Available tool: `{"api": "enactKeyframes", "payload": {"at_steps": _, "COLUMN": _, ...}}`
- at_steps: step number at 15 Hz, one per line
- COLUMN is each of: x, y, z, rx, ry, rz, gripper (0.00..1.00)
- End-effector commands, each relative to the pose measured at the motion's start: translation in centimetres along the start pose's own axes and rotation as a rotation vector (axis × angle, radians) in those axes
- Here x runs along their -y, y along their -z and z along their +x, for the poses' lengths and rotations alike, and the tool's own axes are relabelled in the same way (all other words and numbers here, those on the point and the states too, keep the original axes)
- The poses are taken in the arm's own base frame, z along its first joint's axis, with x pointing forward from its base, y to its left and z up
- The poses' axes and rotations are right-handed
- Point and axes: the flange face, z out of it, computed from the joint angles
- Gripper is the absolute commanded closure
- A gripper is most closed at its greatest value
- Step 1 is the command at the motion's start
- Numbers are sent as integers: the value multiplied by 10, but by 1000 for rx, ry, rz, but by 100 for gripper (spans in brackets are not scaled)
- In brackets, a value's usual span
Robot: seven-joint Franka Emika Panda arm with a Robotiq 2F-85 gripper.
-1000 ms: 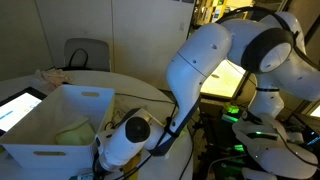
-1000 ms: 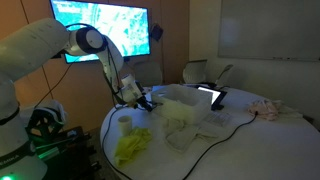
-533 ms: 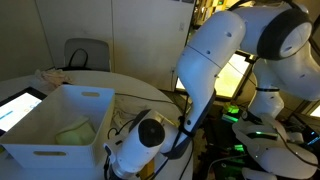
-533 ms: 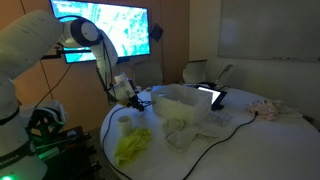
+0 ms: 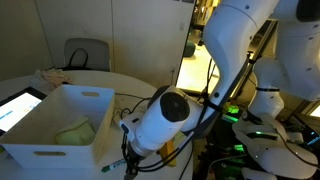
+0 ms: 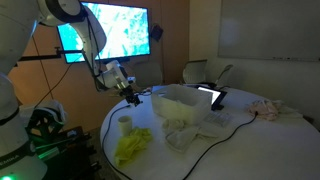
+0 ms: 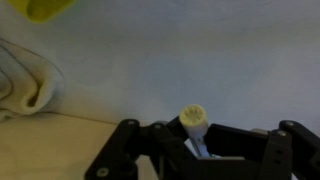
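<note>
We see the gripper (image 7: 208, 150) with its jaws drawn in close on a small cream-tipped stick (image 7: 192, 117). In the wrist view the stick stands up between the dark fingers (image 7: 135, 145), and we cannot make out its lower part well. In an exterior view the gripper (image 6: 129, 91) hangs in the air above the near edge of the round table (image 6: 240, 135), just beside the white bin (image 6: 185, 100) and apart from it. Below it on the tabletop stand a small white cup (image 6: 125, 122), a crumpled yellow cloth (image 6: 130, 148) and a pale cloth (image 6: 182, 132) that lies against the bin. In an exterior view the gripper (image 5: 129, 161) points down beside the white bin (image 5: 60, 125), which holds a pale bundle (image 5: 72, 132). A lit tablet (image 5: 14, 108) lies on the far side of the bin. The wrist view also shows a yellow edge (image 7: 45, 8) at the top and a folded white cloth (image 7: 25, 75) at the left. The stick is too small to pick out in one exterior view, but it shows under the gripper in the other.
</note>
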Motion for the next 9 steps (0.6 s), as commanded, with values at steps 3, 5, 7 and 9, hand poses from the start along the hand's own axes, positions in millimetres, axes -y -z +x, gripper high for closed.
{"api": "enactKeyframes", "payload": {"at_steps": 3, "x": -33, "y": 60, "z": -10, "rx": 95, "ry": 35, "rz": -75, "gripper": 89}}
{"api": "enactKeyframes", "payload": {"at_steps": 5, "x": -41, "y": 74, "z": -11, "rx": 131, "ry": 40, "rz": -113, "gripper": 89}}
{"api": "enactKeyframes", "payload": {"at_steps": 7, "x": -49, "y": 89, "z": -11, "rx": 169, "ry": 51, "rz": -150, "gripper": 90}}
{"api": "enactKeyframes", "payload": {"at_steps": 9, "x": -57, "y": 100, "z": -10, "rx": 208, "ry": 63, "rz": -187, "gripper": 90}}
